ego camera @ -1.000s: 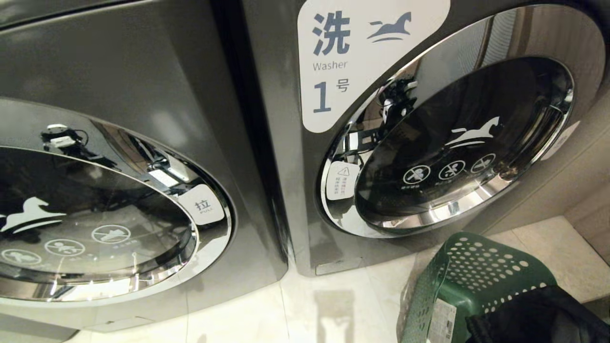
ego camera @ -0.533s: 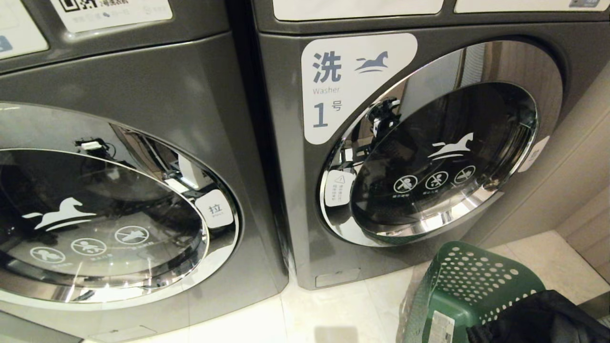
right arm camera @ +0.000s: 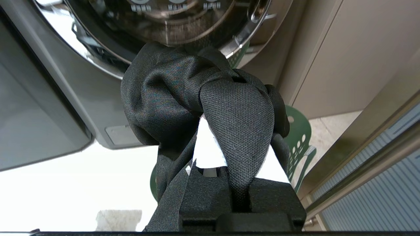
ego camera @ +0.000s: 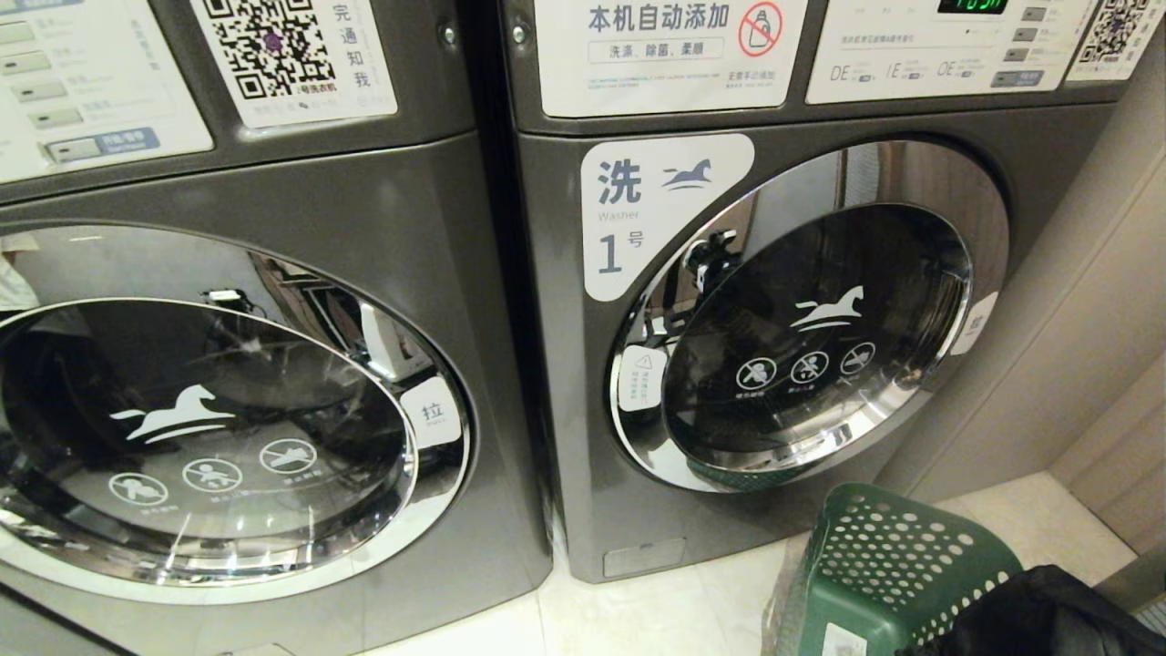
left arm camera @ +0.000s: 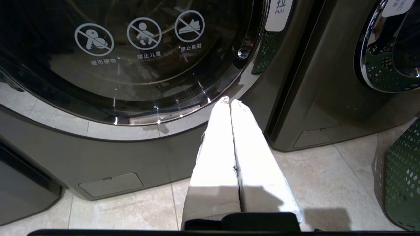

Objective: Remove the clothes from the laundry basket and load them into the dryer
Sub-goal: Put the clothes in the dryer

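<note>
Clothes [right arm camera: 183,95] bunch around the right hand [right arm camera: 210,144], clamped before a washer door [right arm camera: 170,29].

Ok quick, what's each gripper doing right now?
Left gripper: shut, holding nothing.
Right gripper: shut on the black clothes.

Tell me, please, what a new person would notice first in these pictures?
First come two big chrome-rimmed round doors with white horse logos: one on the left, one on the machine marked 1. Next, the right gripper is shut on the black clothes, bunched in front of a door. The green laundry basket stands on the floor, lower right, beside that machine.
</note>
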